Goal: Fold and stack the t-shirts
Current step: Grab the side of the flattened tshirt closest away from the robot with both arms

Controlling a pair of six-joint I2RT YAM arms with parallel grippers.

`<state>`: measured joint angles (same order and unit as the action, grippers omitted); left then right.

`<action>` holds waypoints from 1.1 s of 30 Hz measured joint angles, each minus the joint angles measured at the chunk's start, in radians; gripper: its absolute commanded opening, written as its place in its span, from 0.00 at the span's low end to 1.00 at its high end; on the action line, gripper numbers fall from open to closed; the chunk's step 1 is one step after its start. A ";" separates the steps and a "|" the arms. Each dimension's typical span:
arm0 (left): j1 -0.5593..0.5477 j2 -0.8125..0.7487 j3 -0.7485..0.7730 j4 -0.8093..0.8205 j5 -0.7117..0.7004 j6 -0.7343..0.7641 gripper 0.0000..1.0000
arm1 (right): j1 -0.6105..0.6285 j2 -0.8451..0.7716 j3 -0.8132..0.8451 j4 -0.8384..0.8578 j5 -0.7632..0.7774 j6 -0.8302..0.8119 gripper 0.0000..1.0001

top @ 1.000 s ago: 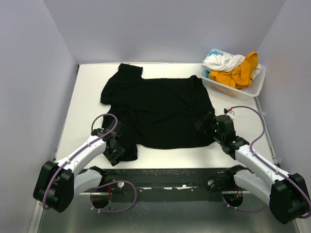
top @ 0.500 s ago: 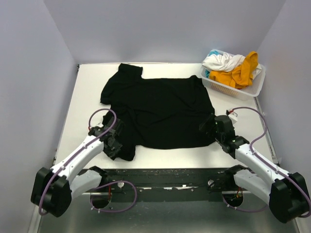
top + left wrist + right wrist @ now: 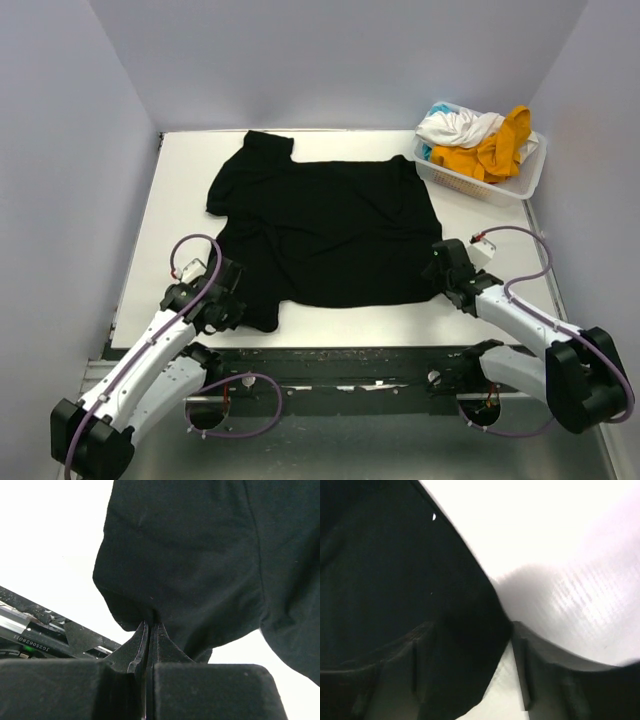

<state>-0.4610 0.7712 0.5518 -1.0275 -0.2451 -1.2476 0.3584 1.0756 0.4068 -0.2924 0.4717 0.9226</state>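
Black t-shirt point(image 3: 330, 225) lies flat on the desk point(image 3: 175, 210), its hem toward the right edge. The left hand point(image 3: 151, 630) is clamped on its near-left corner — the right hand point(image 3: 465, 650) straddles the near-right hem, fingers apart. Close the right, then lift both evenly.

Spread t-shirt point(image 3: 330, 225) lies flat mid-tabletop point(image 3: 170, 230), slightly closer to the left edge than the right, with one lobe reaching the far edge left of centre. Basket point(image 3: 520, 185) sits in the far-right corner, just beside the shirt's far-right corner. Other t-shirts point(image 3: 480, 140) are heaped in it, one hanging over its rim. My left claw point(image 3: 232, 303) is at the shirt's near-left corner by the near edge, fabric between its fingers. My right claw point(image 3: 438, 263) straddles the shirt's near-right corner.
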 measured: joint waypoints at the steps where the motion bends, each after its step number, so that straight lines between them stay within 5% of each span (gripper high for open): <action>1: -0.001 -0.017 0.000 0.001 0.000 0.000 0.00 | 0.000 0.014 0.002 0.013 0.003 -0.005 0.43; 3: -0.002 -0.048 -0.001 0.001 0.000 0.000 0.00 | 0.000 0.046 0.008 0.035 0.000 -0.015 0.20; 7: -0.004 -0.142 -0.001 0.001 0.000 0.001 0.00 | -0.001 0.060 0.013 0.042 -0.018 -0.018 0.01; 22: -0.013 -0.427 0.031 -0.254 0.027 -0.169 0.00 | 0.000 -0.298 0.097 -0.370 -0.266 0.069 0.01; 33: -0.026 -0.537 0.131 -0.386 0.085 -0.209 0.00 | 0.000 -0.507 0.249 -0.710 -0.280 0.158 0.01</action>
<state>-0.4866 0.2344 0.6827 -1.4136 -0.1604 -1.4563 0.3584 0.5682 0.6556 -1.0019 0.1917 1.0809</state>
